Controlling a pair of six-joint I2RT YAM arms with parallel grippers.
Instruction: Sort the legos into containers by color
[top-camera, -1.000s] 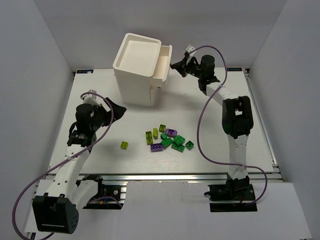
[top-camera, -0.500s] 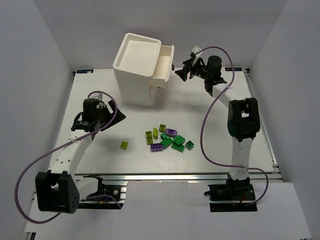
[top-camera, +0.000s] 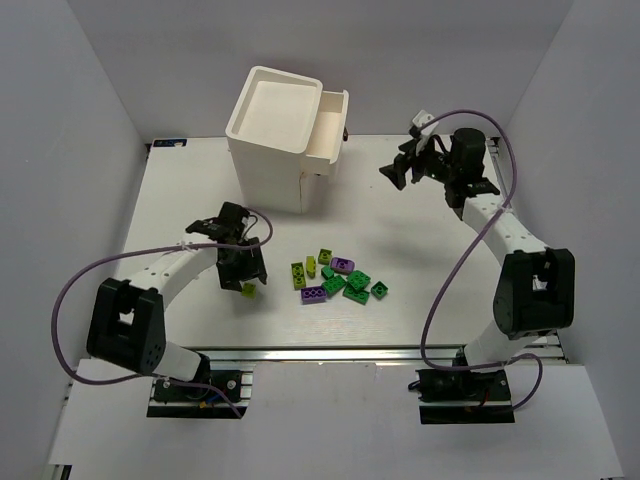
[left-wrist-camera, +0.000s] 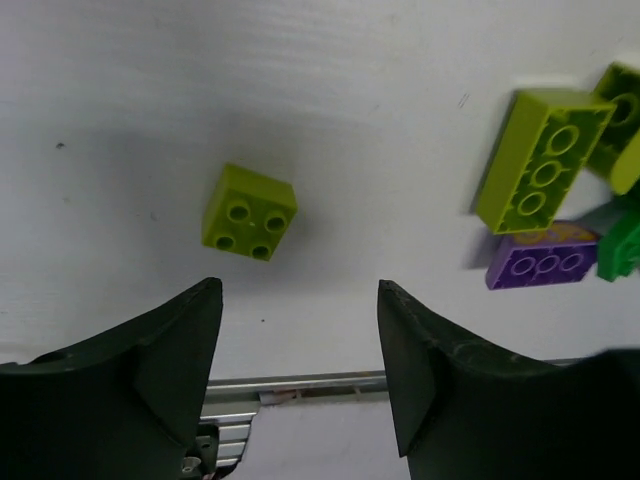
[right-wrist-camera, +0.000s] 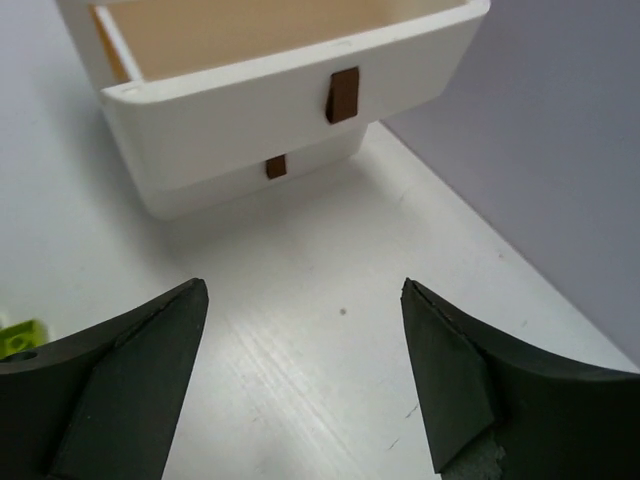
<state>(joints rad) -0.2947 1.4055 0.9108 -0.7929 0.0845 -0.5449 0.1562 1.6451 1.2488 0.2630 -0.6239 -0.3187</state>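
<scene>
— Where do we find the legos (top-camera: 335, 278)?
— We see most of them in a loose pile on the tabletop (top-camera: 430, 270), in front of the cabinet (top-camera: 270, 150) and a little toward its drawer side. Yellow-green, purple and dark green pieces are mixed, and several touch. One square yellow-green brick (left-wrist-camera: 249, 212) lies alone, well apart from the pile, straight out in front of the cabinet.
— And the drawers?
— We see the top drawer (top-camera: 327, 122) pulled out from the cabinet's right side, its dark knob (right-wrist-camera: 342, 94) facing the right wrist camera. A second knob (right-wrist-camera: 275, 167) shows on the drawer front beneath.
— What do we make of the left gripper (left-wrist-camera: 297, 300)?
— Its jaws stand apart with nothing between them, low over the tabletop just beside the lone brick, not touching it. At the edge of its view we pick out a longer yellow-green brick (left-wrist-camera: 545, 155) and a purple brick (left-wrist-camera: 540, 265) from the pile.
— The right gripper (right-wrist-camera: 302, 295)?
— Its jaws are wide apart too and hold nothing. It is off to the cabinet's right, pointed at the open drawer and clear of it.
</scene>
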